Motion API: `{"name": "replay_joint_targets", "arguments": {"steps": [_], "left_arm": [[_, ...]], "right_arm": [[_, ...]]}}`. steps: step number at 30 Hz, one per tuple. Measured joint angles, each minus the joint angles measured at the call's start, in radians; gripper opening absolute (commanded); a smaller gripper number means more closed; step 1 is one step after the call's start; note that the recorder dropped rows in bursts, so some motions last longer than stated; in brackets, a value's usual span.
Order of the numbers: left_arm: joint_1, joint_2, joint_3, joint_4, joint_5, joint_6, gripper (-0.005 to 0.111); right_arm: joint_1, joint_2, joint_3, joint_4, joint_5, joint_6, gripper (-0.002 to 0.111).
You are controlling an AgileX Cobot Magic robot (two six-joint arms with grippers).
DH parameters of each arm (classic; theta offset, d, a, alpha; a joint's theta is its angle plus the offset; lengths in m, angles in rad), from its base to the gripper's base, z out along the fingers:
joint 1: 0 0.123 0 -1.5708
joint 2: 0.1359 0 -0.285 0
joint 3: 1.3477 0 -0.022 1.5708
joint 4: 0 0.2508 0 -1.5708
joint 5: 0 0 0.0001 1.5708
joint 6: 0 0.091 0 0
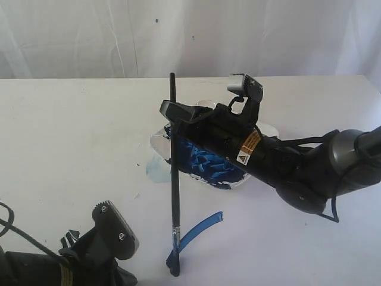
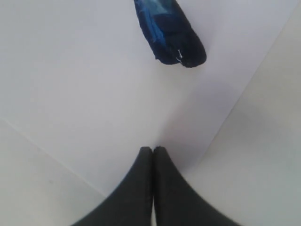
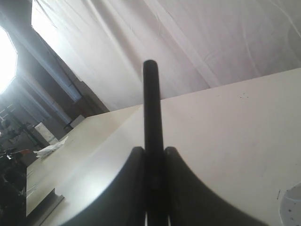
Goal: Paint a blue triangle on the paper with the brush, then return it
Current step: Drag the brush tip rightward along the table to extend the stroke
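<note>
Clamped in the right pincer (image 1: 174, 119): the brush (image 1: 175, 179), gripped high on the handle, upright. Well below the pincer, bristles down on the paper (image 2: 94, 70), at the lower end of a single blue stroke (image 1: 199, 229). Just behind the pincer, the paint dish (image 1: 156, 143). Left pincer (image 2: 152, 149) pressed together, nothing between.

Bright, washed-out white scene; soft blur throughout; glaring light patch (image 3: 5, 59) in right wrist view.
</note>
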Motion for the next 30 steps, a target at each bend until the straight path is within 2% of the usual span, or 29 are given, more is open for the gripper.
{"name": "replay_joint_targets", "arguments": {"steps": [16, 30], "left_arm": [[0.000, 0.000, 0.000, 0.000, 0.000, 0.000, 0.000], [0.000, 0.000, 0.000, 0.000, 0.000, 0.000, 0.000]], "right_arm": [[-0.048, -0.041, 0.110, 0.036, -0.017, -0.015, 0.000], [-0.225, -0.154, 0.238, -0.016, -0.015, -0.033, 0.000]]}}
